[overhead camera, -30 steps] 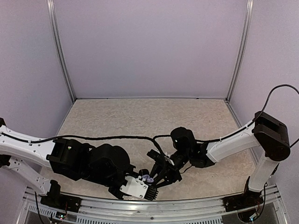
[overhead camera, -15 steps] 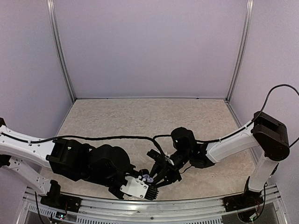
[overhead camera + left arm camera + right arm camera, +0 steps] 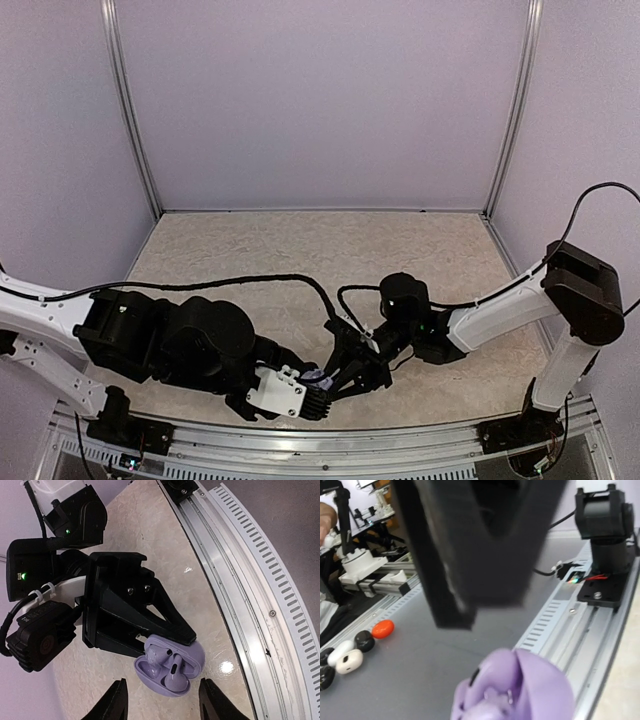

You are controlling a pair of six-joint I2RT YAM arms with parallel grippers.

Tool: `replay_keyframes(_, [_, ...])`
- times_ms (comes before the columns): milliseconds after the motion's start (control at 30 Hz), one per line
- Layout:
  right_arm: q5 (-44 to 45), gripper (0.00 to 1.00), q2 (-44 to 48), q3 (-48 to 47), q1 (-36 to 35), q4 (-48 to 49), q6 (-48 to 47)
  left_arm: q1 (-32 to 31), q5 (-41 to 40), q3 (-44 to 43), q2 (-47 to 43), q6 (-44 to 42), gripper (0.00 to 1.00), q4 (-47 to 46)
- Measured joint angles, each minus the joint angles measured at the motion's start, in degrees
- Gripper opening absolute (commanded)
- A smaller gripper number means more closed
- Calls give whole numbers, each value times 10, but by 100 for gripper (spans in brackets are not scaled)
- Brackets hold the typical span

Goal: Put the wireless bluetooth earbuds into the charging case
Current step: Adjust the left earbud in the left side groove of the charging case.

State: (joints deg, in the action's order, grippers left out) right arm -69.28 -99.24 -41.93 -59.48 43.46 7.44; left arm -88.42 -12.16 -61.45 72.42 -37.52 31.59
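We find the lavender charging case held above the bench by the right tool, close to the aluminium rail at the near edge. The case is open, with its lid folded back. One lavender earbud sits in a well of the case, stem along the recess. We cannot make out from any view whether the neighbouring well is filled.

The left tool hovers just above the case. Its two fingers are spread apart and hold nothing, and the case sits in line with the gap between them.

The right tool reaches in from the opposite side. Its black fingertips are right at the raised half of the case. In the left wrist view one tip overlaps the edge of the lid. The right wrist view shows its fingers only as a dark blur above the case, but this tool is closed on the case.

In the overhead view both arms converge at the middle of the bench's near edge, with the case between the two tools.
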Motion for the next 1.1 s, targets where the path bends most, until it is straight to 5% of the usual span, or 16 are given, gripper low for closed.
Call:
replay_keyframes(167, [17,0,20,18,13,28,8,-5,-17,1,-13,5,61,-13])
replay_keyframes(267, [35,0,43,30,22,32,1,-5,-38,15,-37,17,91,-49])
replay_keyframes(333, [50,0,63,37,27,30,-11,-4,-57,37,-69,32,99,-92])
replay_keyframes(700, [162,0,184,76,40,17,-99,70,-52,108,-156,194,98,-289])
replay_keyframes(1100, [313,0,247,125,42,23,-128,51,6,140,-71,202,70,-347])
